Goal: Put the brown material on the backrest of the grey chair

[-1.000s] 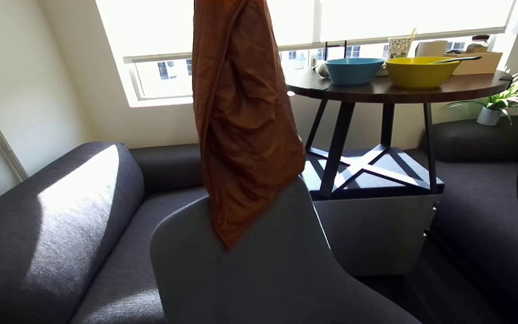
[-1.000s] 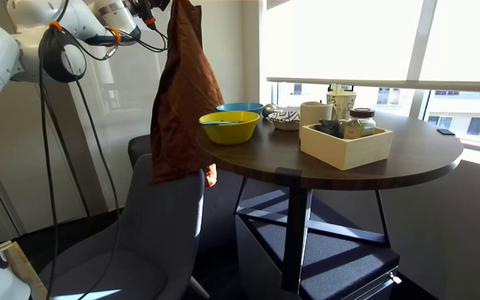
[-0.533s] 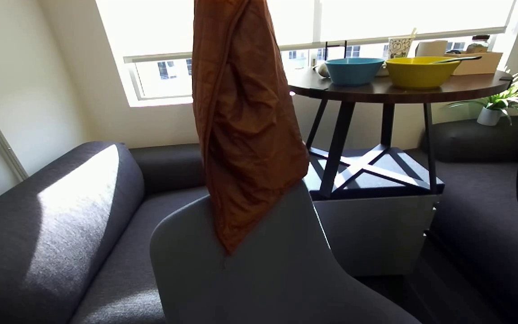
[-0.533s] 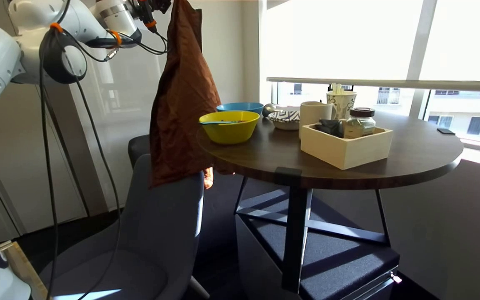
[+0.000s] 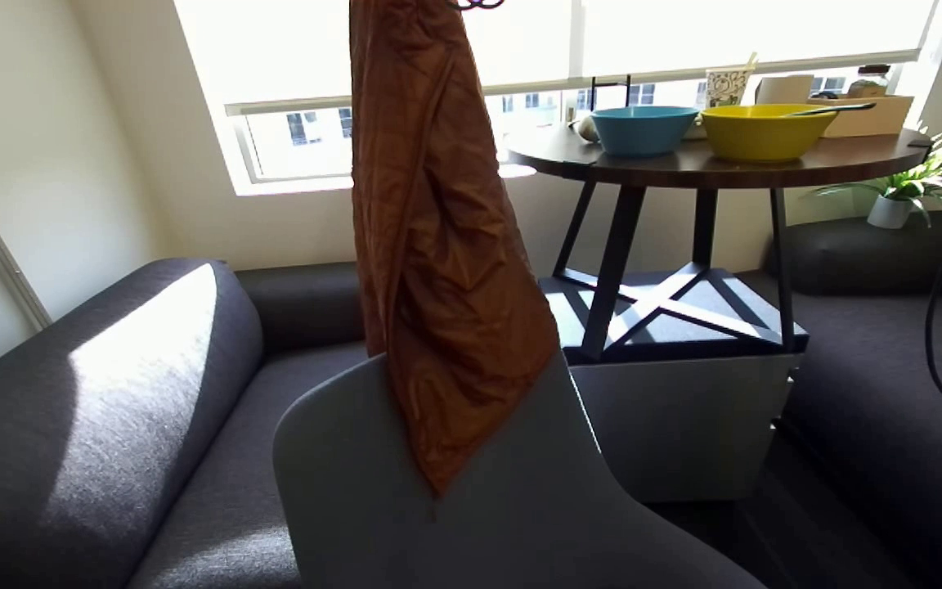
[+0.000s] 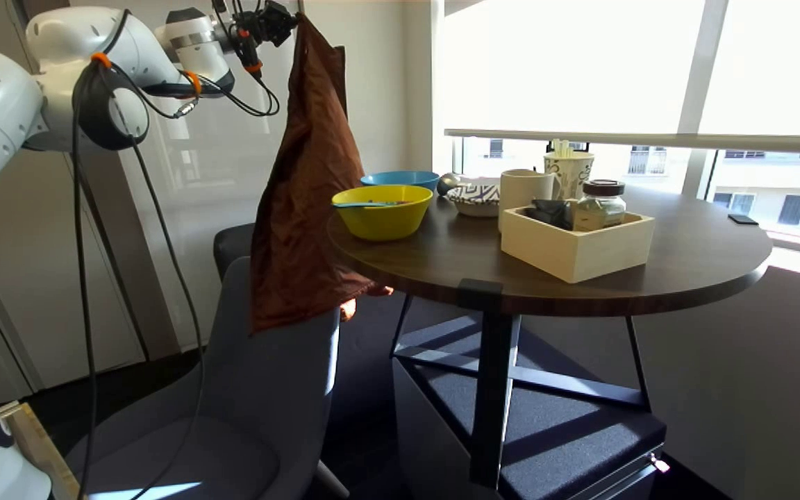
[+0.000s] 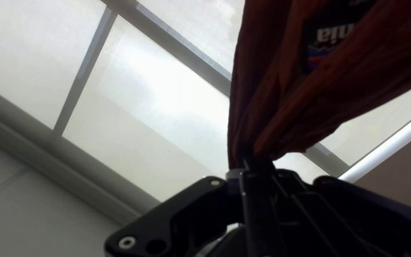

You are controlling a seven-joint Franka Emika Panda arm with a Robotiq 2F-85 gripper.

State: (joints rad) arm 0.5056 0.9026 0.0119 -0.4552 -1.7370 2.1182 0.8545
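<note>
Brown material (image 6: 306, 201) hanging at the grey chair (image 6: 233, 451), release pending

Status: partway, probably past the middle. The end effector (image 7: 253, 166) is pinching the material's top end in the wrist view, and is holding the larger part above the target. In both exterior views the lower part is overlapping the top of the backrest (image 5: 520, 474), one corner pointing down the seat-side face. Whether it is resting on the top edge or only dangling in front: cannot tell.

Done, judging by the pose: material gripped, raised, positioned over the chair. Left: lowering the upper length, folding it across the top edge, letting go, backing away.

Risk (a guess): with so much fabric standing above the edge, an early release may be sending it sliding onto the seat. Also watching the table (image 6: 455, 257): its rim is hiding a bit of the material in an exterior view, and I am not seeing whether the two are touching.
</note>
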